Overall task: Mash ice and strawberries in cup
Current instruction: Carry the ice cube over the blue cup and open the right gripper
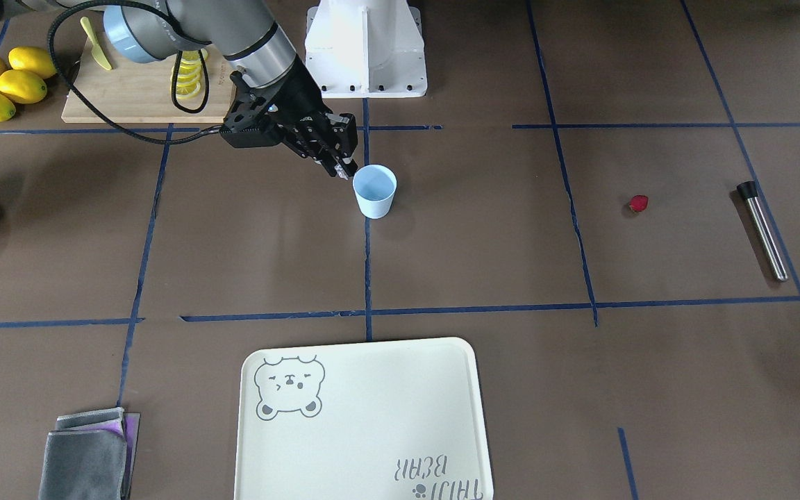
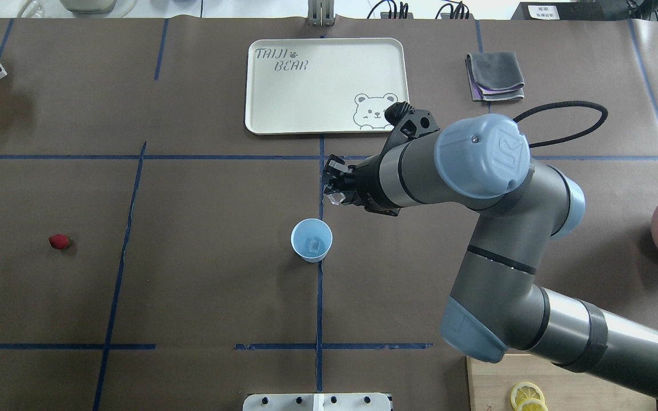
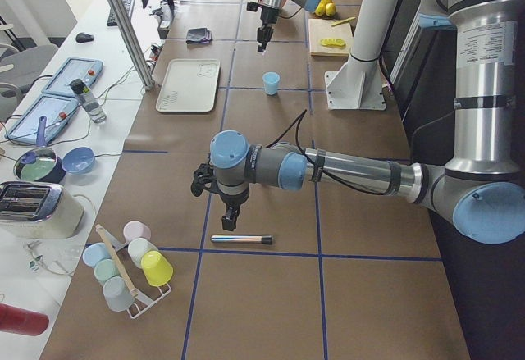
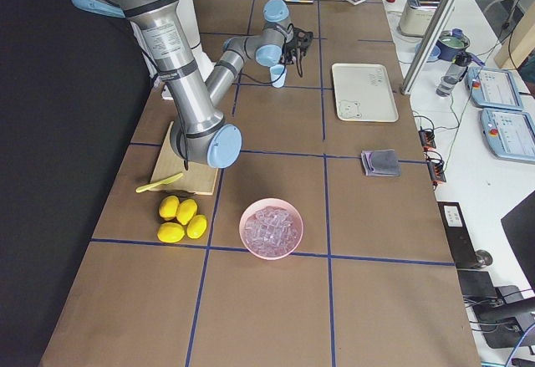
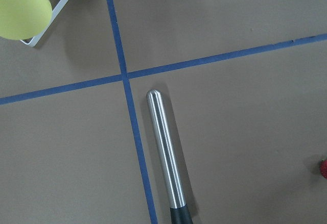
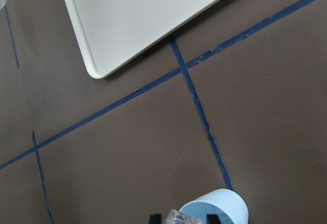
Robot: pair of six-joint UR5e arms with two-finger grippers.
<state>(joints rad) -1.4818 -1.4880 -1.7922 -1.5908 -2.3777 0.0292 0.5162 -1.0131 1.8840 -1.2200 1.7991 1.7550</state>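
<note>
**Centre the ice over the cup before letting go**

The right claw is closed on a clear ice lump, pinched between its tips. The cup stands upright on the table just below the claw and a little off to one side of it; in the wrist view only part of the rim shows under the fingers. One other lump already lies in the bottom of the cup.

The step in hand looks to be dropping this ice in. To do it well, the claw should slide across until the lump hangs over the middle of the mouth; it should then come down close to the rim without touching it, and part its fingers only slightly. The cup looks light and a knock could tip it; wet ice may also cling to one finger, so a short pause before lifting would help.

The strawberry lies well away from the claw, on the far side of the cup, and is not yet in; a metal rod lies beyond it. The left claw hangs near that rod, wide open.
</note>
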